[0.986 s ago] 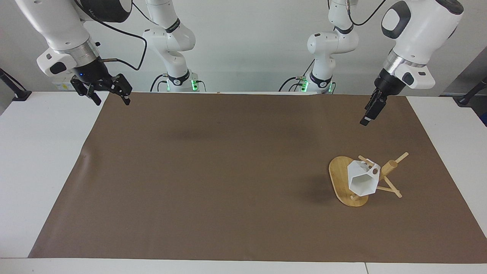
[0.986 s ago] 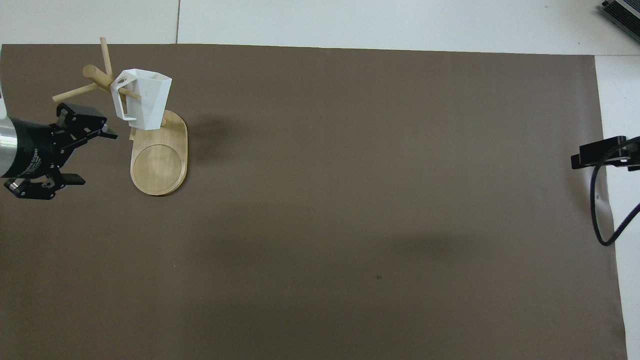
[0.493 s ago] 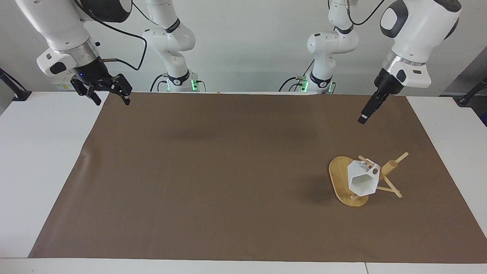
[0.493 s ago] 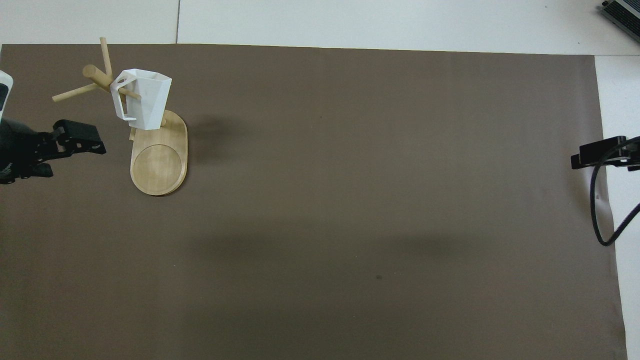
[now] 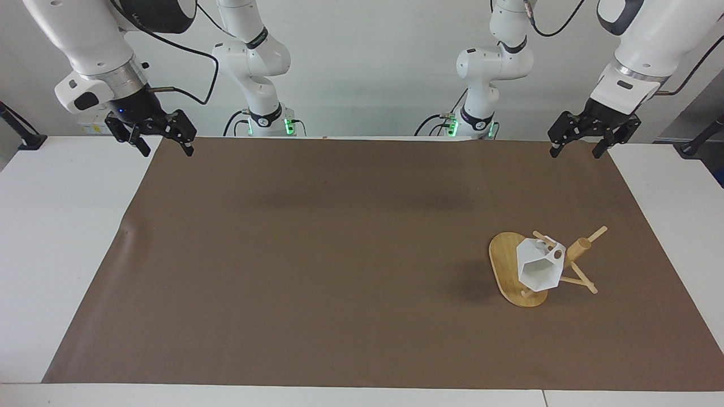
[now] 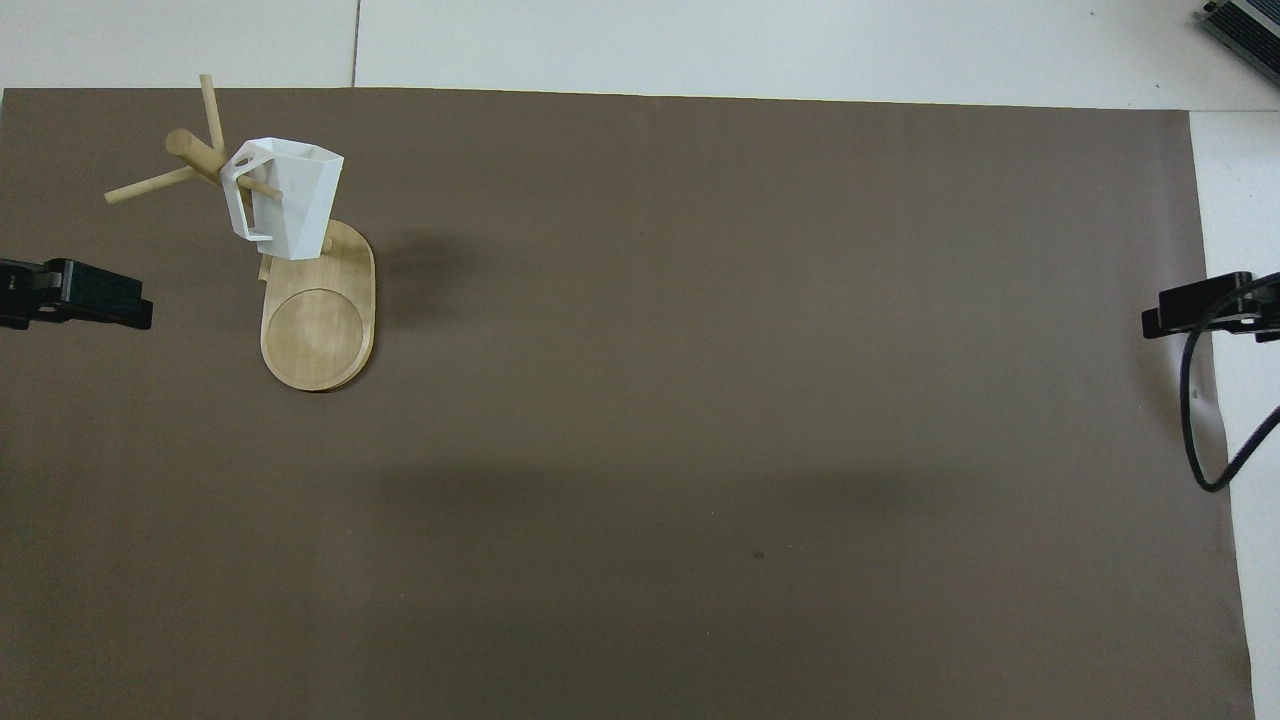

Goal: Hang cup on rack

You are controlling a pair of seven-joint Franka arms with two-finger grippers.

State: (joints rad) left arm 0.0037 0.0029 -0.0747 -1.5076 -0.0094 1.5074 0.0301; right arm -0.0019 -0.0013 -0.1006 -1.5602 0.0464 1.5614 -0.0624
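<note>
The white faceted cup (image 5: 540, 270) hangs by its handle on a peg of the bamboo rack (image 5: 578, 249), mouth tilted away from the robots. The rack's oval base (image 5: 502, 264) sits toward the left arm's end of the table. In the overhead view the cup (image 6: 295, 200) hangs above the base (image 6: 318, 325). My left gripper (image 5: 575, 152) is open and empty, up over the mat's edge at its own end, well apart from the rack. One of its fingers (image 6: 95, 297) shows in the overhead view. My right gripper (image 5: 168, 151) is open and empty, waiting over the mat's edge at its own end.
A brown mat (image 5: 339, 254) covers most of the white table (image 5: 56, 237). A black cable (image 6: 1195, 430) hangs from the right gripper's wrist.
My left gripper has drawn back from beside the rack toward its base and turned, so its spread fingers now show. The cup, the rack and the right arm have not moved.
</note>
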